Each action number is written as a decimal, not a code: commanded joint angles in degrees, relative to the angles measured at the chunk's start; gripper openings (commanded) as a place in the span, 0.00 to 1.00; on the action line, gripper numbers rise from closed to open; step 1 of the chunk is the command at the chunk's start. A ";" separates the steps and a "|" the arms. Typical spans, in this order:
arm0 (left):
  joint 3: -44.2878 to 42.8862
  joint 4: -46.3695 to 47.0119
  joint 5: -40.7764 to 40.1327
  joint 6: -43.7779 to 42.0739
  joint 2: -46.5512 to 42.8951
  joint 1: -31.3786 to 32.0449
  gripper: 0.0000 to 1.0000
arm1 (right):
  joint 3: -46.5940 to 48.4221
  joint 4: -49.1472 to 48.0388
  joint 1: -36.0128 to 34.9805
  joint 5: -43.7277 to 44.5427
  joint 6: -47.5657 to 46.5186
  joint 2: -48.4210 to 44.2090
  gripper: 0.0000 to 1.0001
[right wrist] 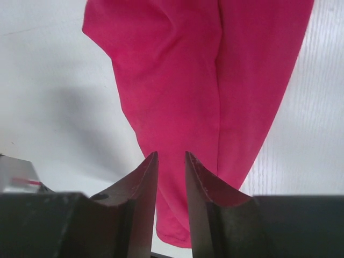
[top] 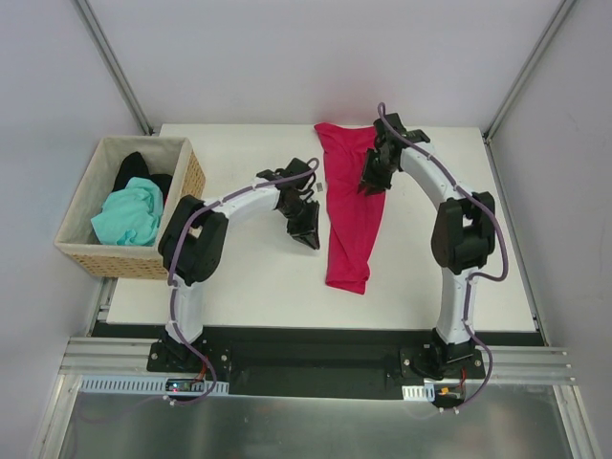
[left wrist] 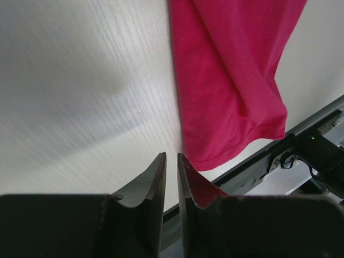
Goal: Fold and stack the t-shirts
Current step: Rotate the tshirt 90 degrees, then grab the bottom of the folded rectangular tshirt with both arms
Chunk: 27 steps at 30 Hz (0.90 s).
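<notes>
The crimson t-shirt (top: 349,210) lies on the table as a long narrow strip running from the far edge toward the near side. My left gripper (top: 308,237) hovers just left of its middle, jaws a small gap apart with nothing between them (left wrist: 172,156); the shirt's hem (left wrist: 231,80) lies to the right of the fingers. My right gripper (top: 371,182) is over the strip's upper right edge, open (right wrist: 171,154), with the crimson cloth (right wrist: 177,80) below and nothing gripped. A mint-green t-shirt (top: 129,215) and a black t-shirt (top: 134,170) sit crumpled in the basket.
The tan wicker basket (top: 120,260) stands at the table's left edge, partly overhanging it. The white table (top: 239,277) ends at a black rail (top: 316,344) on the near side, where both arm bases are bolted. Grey walls enclose the back and sides.
</notes>
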<state>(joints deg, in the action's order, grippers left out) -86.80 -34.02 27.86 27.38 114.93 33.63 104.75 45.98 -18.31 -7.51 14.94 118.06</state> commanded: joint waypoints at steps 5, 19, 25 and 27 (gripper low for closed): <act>5.59 2.20 -2.37 3.12 -2.17 2.32 0.17 | 7.75 4.91 -0.06 -2.42 -3.86 3.93 0.34; 11.66 2.91 -6.23 6.20 -7.09 7.07 0.20 | 8.28 5.18 -1.73 -4.36 -3.43 5.95 0.36; 12.71 2.91 -7.02 6.73 -9.64 7.16 0.20 | 8.45 5.00 -2.79 -4.27 -2.90 6.30 0.36; 12.63 2.82 -7.03 6.90 -9.82 7.24 0.20 | 8.37 5.00 -2.96 -4.36 -2.90 6.39 0.36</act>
<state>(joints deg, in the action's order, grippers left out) -74.67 -30.83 22.13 33.12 108.47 40.84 110.59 49.76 -20.64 -11.20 11.92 124.57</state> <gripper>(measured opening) 0.200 0.360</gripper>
